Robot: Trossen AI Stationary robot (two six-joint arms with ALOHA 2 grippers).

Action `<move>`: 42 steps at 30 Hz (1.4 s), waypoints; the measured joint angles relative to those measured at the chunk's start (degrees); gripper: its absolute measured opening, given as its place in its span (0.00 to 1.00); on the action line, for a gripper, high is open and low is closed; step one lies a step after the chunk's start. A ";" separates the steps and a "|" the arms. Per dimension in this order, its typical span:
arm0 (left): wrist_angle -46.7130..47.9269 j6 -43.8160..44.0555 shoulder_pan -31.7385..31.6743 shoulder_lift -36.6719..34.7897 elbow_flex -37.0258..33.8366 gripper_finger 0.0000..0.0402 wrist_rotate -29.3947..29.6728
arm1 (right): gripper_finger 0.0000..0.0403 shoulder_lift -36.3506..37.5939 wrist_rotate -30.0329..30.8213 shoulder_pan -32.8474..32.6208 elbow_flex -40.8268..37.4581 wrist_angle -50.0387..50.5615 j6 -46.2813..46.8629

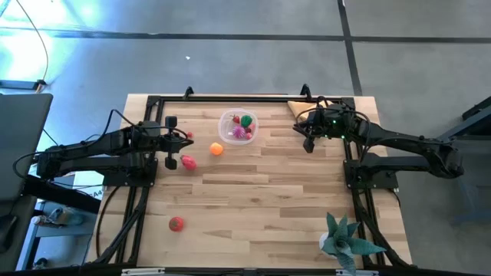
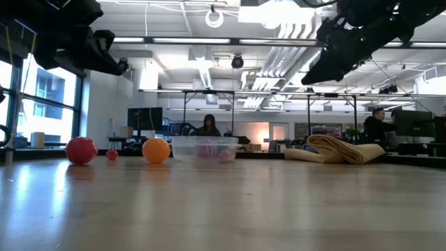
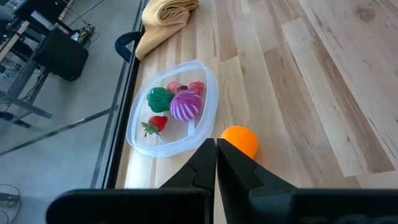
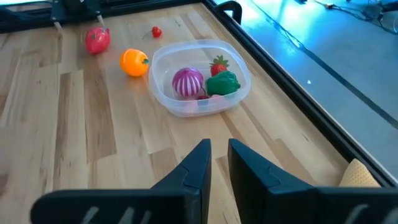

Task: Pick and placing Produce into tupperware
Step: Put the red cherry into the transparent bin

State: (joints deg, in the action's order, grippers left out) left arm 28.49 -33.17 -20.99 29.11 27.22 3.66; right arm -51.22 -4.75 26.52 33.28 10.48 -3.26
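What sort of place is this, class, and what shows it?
Probably a robotics lab in an open-plan office: a wooden table with framed arms, rows of monitors behind, exposed ceiling ducts, a person at a desk.

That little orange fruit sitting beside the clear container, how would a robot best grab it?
Probably from straight above, jaws closing across the middle of the orange fruit. It is round and stands free on the wooden table, apart from the clear container, so either side has room.
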 joint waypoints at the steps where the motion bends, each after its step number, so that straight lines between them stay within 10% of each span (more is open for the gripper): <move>1: 0.00 0.00 0.00 0.02 -0.02 0.01 0.00 | 0.11 -0.01 0.00 0.00 0.00 0.01 0.43; 20: -5.50 0.51 0.02 0.04 0.00 0.01 -0.07 | 0.11 -0.04 0.02 -0.02 0.00 0.02 0.80; 34: -13.31 17.11 0.02 2.27 2.40 0.01 -2.07 | 0.11 -0.04 0.04 -0.02 -0.02 0.02 0.80; 42: -2.61 17.81 0.02 9.00 20.82 0.01 13.00 | 0.11 -0.04 0.04 -0.02 -0.02 0.02 0.85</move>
State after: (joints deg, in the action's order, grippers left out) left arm 25.88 -15.36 -20.97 38.11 48.04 16.66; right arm -51.27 -4.71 26.50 33.26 10.50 -2.41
